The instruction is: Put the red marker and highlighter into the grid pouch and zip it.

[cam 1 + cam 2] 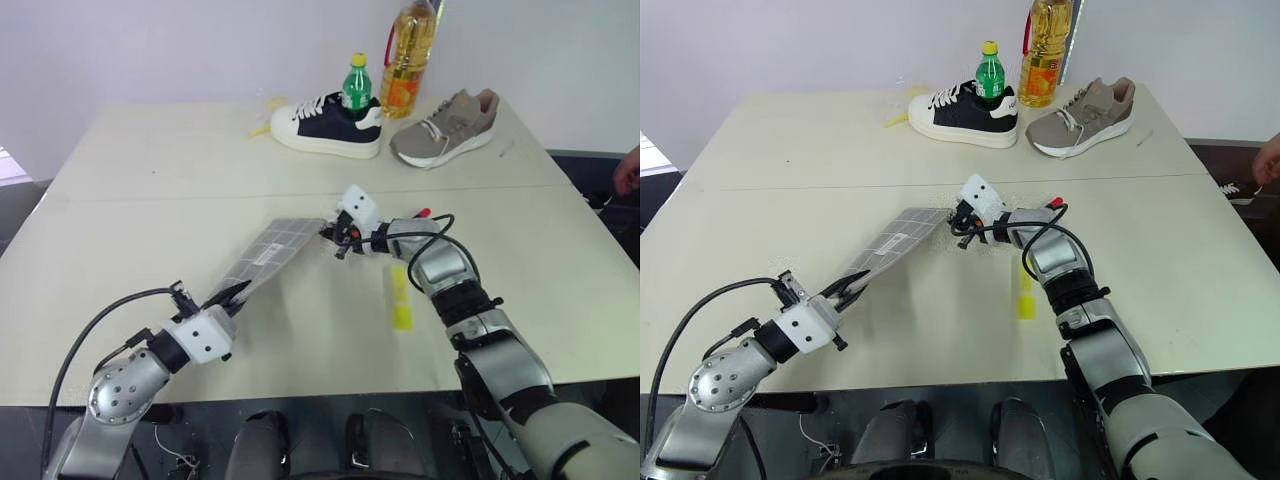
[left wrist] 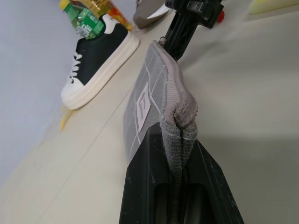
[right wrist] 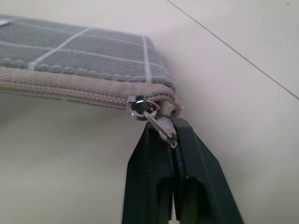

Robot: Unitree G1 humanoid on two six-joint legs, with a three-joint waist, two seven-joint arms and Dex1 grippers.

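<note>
The left tool [image 1: 232, 292] is clamped on one end of the grid pouch [image 1: 268, 256], which is held up off the worktop [image 1: 150, 190] and runs slantwise from it to the right tool [image 1: 338, 238]. The right tool is pinched shut on the fabric tab [image 3: 161, 123] at the zipper's end, at the pouch's far corner. The highlighter [image 1: 401, 297] lies flat on the worktop just beside the right forearm, on the side toward the robot, outside the pouch. The red marker [image 1: 422, 213] shows as a red tip just behind the right wrist, mostly hidden by the arm and its cable. Well beyond both tools, at the far edge, stand a black-and-white sneaker [image 1: 327, 125] with a green bottle [image 1: 356, 84] just behind it, an oil bottle [image 1: 409, 57], and a grey sneaker [image 1: 445, 128]; none obstructs the pouch. A person's hand [image 1: 628, 170] shows at the far right edge. The left wrist view shows the pouch's clamped fabric edge between the fingers, its white label [image 2: 142, 106], and the right tool at the far corner. The right wrist view shows the metal slider at the end of the zipper line, which appears closed along its visible length; the head views cannot resolve this.
</note>
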